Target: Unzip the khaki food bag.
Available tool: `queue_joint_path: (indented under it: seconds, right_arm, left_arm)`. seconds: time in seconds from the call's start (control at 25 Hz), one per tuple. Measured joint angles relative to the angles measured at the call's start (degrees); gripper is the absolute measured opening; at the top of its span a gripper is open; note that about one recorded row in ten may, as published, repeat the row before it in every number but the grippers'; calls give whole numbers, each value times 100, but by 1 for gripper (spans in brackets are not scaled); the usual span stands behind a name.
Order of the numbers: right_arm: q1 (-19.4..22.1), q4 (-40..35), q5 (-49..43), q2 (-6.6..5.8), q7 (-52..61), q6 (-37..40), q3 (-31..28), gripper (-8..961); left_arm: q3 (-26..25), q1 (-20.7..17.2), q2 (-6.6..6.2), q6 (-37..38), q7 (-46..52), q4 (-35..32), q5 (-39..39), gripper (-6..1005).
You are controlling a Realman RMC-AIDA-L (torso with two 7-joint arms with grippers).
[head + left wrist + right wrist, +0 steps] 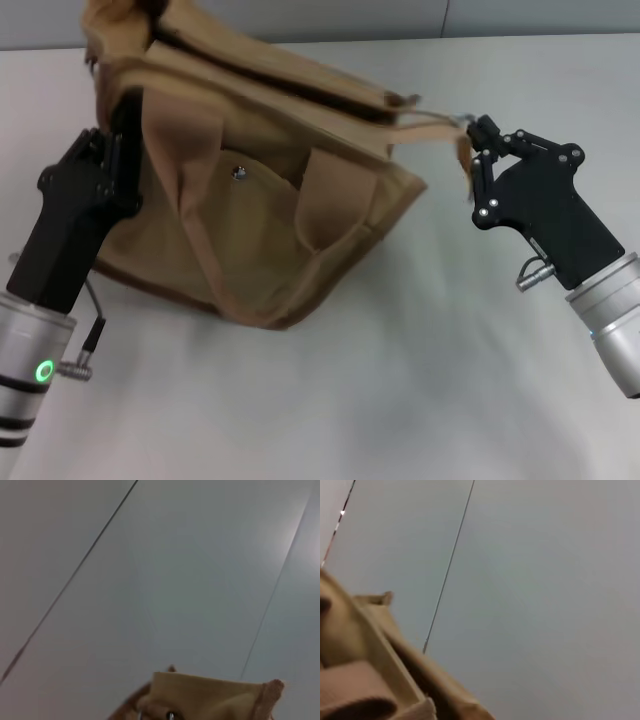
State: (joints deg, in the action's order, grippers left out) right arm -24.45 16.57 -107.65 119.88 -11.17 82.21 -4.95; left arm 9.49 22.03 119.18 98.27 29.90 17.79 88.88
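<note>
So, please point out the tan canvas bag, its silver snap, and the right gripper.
Tan canvas bag (255, 270): head view, front panel below the pocket.
Silver snap (238, 172): head view, centre of the stud.
Right gripper (478, 139): head view, between its fingertips.
</note>
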Motion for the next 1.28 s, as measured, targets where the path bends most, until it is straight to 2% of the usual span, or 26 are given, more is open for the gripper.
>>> queue_joint_path:
  seconds: [0.08,0.16,0.36,0.44,0.48,0.68,0.84,0.88,0.92,1.04,1.08,1.2,1.28]
  right_arm:
    - [-28,78,22,0,126,13,-43,-1]
    - [-39,89,23,-2,252,38,-60,45]
    - [-114,-135,-2,-30,1641,334,-107,161]
    - [-174,-370,0,-30,2276,380,-107,377]
    - [-232,-547,16,-30,2701,372,-112,415]
    - [-279,-711,22,-36,3197,389,-112,607]
    - [-280,-717,24,-38,3236,413,-112,653]
    - [-280,-720,15,-37,3241,406,-112,665]
    - [-280,-720,15,-37,3241,406,-112,677]
    - [-280,-718,4,-33,3248,391,-109,711]
    - [-279,-713,2,-32,3250,392,-88,723]
    - [-269,-704,1,-31,3252,400,-66,723]
    - [-231,-694,-2,-30,3253,416,-59,723]
  left_arm:
    - [102,-151,0,-91,-5,-175,15,226]
    - [218,-187,-4,-83,-5,-327,28,228]
    - [359,-380,-29,28,120,-650,40,233]
    - [460,-432,-39,209,491,-844,44,235]
    - [537,-458,-42,336,889,-1018,52,236]
    - [544,-625,-51,611,1733,-1542,34,241]
    - [183,-933,-64,917,1774,-1845,-66,427]
    - [-151,-1079,-61,1057,1626,-1974,-82,474]
    - [-151,-1079,-61,1057,1626,-1974,-82,520]
    - [-832,-1227,-47,1024,1167,-2005,-88,656]
    - [-1170,-1220,-34,739,739,-1956,-98,702]
    - [-1245,-1137,-27,318,383,-1918,-96,711]
    - [-1207,-864,-26,-718,-245,-1865,-54,717]
